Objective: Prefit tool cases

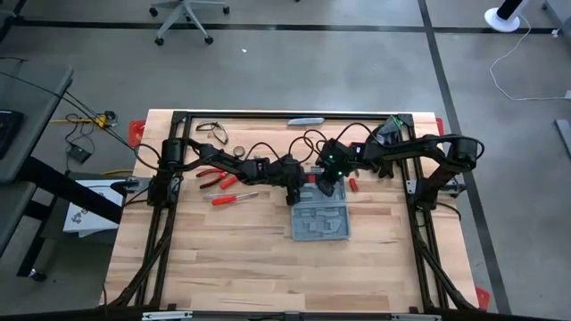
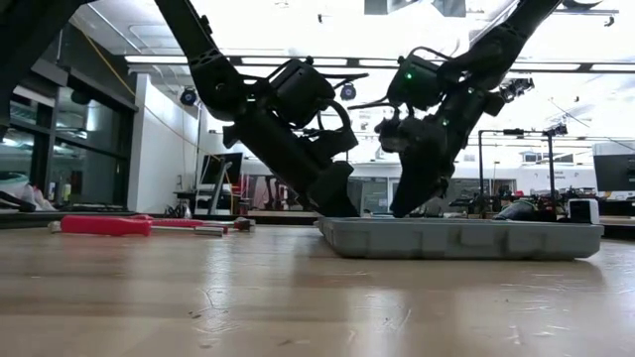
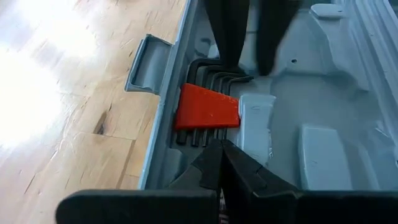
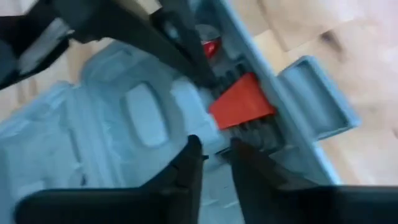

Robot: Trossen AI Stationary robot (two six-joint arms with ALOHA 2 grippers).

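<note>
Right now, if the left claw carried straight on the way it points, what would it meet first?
Most likely the red holder of hex keys seated in the tool case; the shut left claw sits just short of it. The right claw is beyond; depth is uncertain.

One camera hangs high above me, looking straight down on the whole table [image 1: 232, 267] and both my arms, with the open tool case [image 1: 319, 223] small near its middle. A second sits at table-top height, looking level across the wood into the room, the tool case [image 2: 461, 238] close ahead, right of centre. My left wrist camera looks past my own fingers from very near, into the case's corner where the red hex key holder [image 3: 208, 109] sits. My right wrist camera, just as near, faces that same red holder [image 4: 241, 101] from the opposite side, so both wrist views share that corner
</note>
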